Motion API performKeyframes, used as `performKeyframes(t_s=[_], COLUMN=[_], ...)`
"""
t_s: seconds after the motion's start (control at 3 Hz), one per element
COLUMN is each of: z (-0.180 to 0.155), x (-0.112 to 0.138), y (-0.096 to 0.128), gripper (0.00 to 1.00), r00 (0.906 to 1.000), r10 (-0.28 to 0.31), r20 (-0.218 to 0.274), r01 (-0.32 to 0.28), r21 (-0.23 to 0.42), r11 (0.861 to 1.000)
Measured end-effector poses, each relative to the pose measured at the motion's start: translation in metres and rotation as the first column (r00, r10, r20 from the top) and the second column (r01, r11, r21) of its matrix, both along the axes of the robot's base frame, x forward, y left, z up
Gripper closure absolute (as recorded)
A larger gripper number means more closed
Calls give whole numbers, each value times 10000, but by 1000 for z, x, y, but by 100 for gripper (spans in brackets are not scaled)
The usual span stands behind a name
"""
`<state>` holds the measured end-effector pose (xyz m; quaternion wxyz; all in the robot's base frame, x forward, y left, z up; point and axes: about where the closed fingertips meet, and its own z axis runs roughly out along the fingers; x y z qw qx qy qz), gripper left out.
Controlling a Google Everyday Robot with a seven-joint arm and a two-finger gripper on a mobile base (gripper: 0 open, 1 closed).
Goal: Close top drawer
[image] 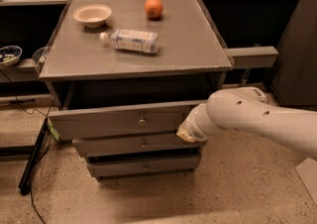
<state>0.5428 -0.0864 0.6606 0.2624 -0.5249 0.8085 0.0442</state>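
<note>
Top drawer (109, 121) stands open; claw (185, 132) at its right end.
Claw sits low against the right end of the drawer's front panel, near the bottom corner; contact cannot be confirmed. The claw is shut; whether it grips anything cannot be told: only its pale tip shows ahead of the white arm (257, 119), which comes in from the right. The drawer front runs leftward from the claw, pulled out from under the tabletop (188, 44), with its knob (142, 119) to the claw's left at mid-panel. Middle drawer (114, 144) lies just below-left of the claw, bottom drawer (148, 166) lower still; both sit further in. Above-left of the claw, on the tabletop: bottle (131, 40) on its side; beyond it bowl (92, 14) and orange (153, 7), all apart.
</note>
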Motion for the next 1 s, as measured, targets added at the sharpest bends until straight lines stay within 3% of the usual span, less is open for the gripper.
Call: performKeyframes(t_s=[0.33,0.67,1.0], z=[4,-13,-17], x=[14,43,50], y=[2,4,5], gripper=[100,100,100], r00=[9988,9965,9968], r10=[-246,-402,-296], r20=[419,734,739], r01=[249,425,328], r21=[-66,-309,-413], r11=[9997,9986,9986])
